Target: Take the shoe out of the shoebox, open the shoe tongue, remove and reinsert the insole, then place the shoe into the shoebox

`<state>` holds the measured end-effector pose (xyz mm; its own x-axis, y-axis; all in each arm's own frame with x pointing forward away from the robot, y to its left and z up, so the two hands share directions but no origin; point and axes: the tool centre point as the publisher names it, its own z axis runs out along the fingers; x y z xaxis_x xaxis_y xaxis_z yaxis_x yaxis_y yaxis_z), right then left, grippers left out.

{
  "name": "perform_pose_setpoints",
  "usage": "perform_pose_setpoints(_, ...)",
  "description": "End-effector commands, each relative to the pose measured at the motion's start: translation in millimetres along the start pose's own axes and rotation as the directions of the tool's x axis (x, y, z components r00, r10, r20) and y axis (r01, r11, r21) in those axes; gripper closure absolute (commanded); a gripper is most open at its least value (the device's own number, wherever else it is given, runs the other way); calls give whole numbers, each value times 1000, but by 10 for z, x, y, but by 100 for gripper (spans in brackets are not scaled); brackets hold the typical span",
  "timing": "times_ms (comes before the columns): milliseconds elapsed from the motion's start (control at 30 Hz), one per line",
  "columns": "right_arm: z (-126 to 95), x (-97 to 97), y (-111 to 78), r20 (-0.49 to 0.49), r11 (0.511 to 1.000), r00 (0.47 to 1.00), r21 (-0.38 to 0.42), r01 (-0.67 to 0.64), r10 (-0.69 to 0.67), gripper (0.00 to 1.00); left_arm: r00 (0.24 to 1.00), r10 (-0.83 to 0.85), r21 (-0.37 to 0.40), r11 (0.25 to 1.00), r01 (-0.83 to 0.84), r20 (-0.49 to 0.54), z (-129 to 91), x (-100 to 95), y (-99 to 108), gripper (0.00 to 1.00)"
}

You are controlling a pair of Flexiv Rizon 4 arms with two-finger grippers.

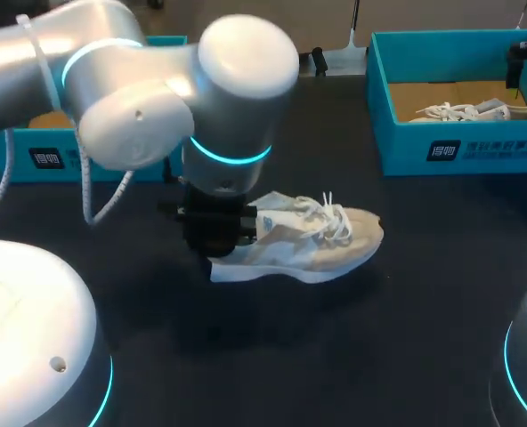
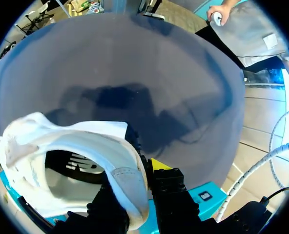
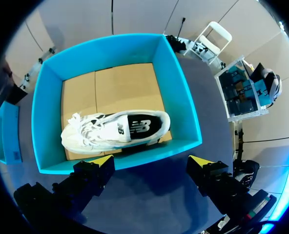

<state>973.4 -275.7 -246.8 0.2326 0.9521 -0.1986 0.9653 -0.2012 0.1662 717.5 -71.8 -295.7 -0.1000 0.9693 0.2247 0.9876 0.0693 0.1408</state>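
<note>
so nearest in, the shoe was out of the box, held in the air above the middle of the dark tabletop. its long axis ran side to side, toe pointing toward the robot's right, heel toward its left, laces up top. the left hand was down on the heel end. the left wrist cam showed it clenched on the shoe's heel collar, a finger on each side of the heel tab.

further back on the right sat the teal shoebox with a second shoe lying in it on the cardboard floor, stretched along the box's length, toe toward the robot's left. the right hand hung above that box's near wall, fingers spread wide and gripping nothing.

far back left, partly behind the left arm, was the other shoebox.
</note>
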Motion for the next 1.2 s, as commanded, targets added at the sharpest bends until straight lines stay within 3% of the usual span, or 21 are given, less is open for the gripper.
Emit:
perform_pose_setpoints(33, 0, -2, -8, -1, 1000, 1000, -2, 0, 0, 0, 1000, 2, 18, 1000, -2, -5, 269, -136, 39, 100)
perform_pose_setpoints(500, 0, -2, -8, -1, 1000, 1000, -2, 0, 0, 0, 999, 24, 22, 999, -23, -29, 747, -307, 154, 100)
perform_pose_setpoints(933, 0, -2, -8, -1, 1000, 1000, -2, 0, 0, 0, 997, 66, 37, 997, -65, -30, 905, -391, 189, 100)
perform_pose_setpoints(1000, 0, -2, -8, -1, 1000, 1000, -2, 0, 0, 0, 997, 74, 42, 996, -73, -34, 906, -383, 190, 75)
perform_pose_setpoints(1100, 0, -2, -8, -1, 1000, 1000, -2, 0, 0, 0, 996, 80, 43, 996, -79, -40, 905, -378, 191, 54)
perform_pose_setpoints(1133, 0, -2, -8, -1, 1000, 1000, -2, 0, 0, 0, 996, 82, 43, 996, -80, -41, 898, -374, 190, 38)
perform_pose_setpoints(1167, 0, -2, -8, -1, 1000, 1000, -2, 0, 0, 0, 996, 83, 43, 996, -82, -41, 883, -372, 186, 17)
perform_pose_setpoints(1200, 0, -2, -8, -1, 1000, 1000, -2, 0, 0, 0, 996, 87, 44, 995, -85, -38, 869, -371, 185, 5)
